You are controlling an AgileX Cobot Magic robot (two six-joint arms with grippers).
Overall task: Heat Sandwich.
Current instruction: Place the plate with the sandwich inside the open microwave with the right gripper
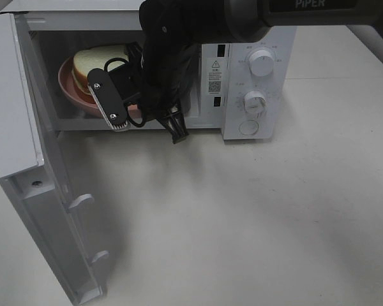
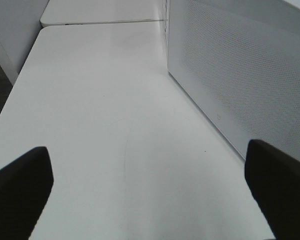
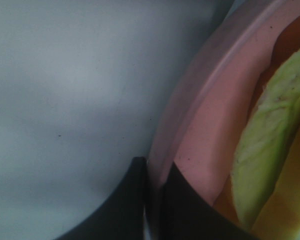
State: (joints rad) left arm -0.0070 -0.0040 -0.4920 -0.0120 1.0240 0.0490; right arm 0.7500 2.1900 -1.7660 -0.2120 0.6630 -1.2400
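left claw (image 2: 150, 192) spread wide, empty, over bare bench (image 2: 115, 100) beside the microwave (image 1: 233, 124) side wall. door (image 1: 25, 127) stands open. sandwich (image 1: 99, 60) sits on the pink plate (image 1: 65, 80) inside the cavity. right claw (image 3: 152, 200) pinched shut on the plate rim. sandwich looks soft and light, and its layers likely slide. handle it by the plate, keep level.
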